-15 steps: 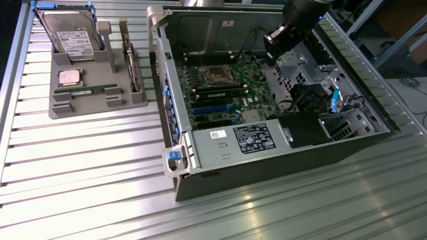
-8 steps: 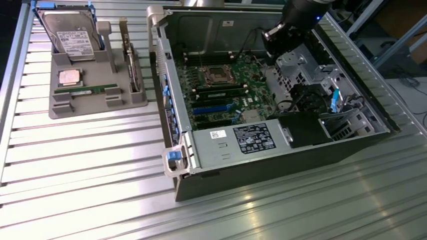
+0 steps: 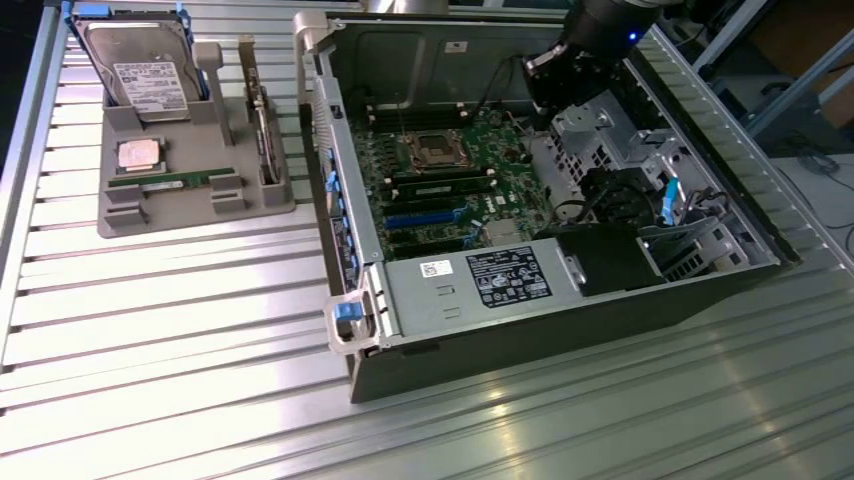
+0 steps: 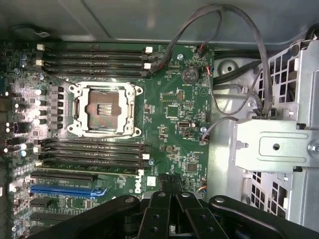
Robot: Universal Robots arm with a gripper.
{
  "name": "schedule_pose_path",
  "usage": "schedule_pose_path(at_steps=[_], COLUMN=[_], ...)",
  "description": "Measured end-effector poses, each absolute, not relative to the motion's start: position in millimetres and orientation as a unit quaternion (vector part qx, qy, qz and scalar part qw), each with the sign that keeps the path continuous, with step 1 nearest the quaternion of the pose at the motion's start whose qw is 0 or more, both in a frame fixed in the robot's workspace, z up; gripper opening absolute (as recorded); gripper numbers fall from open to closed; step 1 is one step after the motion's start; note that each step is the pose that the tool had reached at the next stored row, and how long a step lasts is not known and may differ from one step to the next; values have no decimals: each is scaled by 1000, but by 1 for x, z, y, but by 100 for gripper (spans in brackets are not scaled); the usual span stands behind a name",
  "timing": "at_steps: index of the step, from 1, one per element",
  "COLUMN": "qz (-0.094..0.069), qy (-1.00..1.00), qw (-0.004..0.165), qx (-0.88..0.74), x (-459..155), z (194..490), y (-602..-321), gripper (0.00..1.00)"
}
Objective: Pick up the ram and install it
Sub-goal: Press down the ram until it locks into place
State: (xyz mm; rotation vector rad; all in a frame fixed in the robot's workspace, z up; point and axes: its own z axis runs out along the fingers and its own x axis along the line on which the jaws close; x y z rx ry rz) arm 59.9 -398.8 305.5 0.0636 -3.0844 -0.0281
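In the grey holder tray, the ram point(image 3: 171, 183) lies flat, pointing across the exterior view; fingers point(image 4: 167, 209) unreadable.

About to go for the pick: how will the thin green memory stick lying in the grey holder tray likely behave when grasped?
The thin green memory stick is a flat circuit board, so probably stiff, not floppy. Long and slim, it likely weighs little. It lies low in a slot of the grey holder tray, so only its narrow edges seem grippable and it may slip or tilt. The bare board suggests handling it gently.

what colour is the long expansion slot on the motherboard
Blue slot, clearest in the wrist view.
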Motion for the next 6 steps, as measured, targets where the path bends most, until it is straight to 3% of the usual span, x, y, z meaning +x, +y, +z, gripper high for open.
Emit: schedule_pose_path(at_steps=[6], qz=[-9], qy=[-999], qw=[28], qx=[21], x=[60], z=[306], y=[-399], gripper=[11])
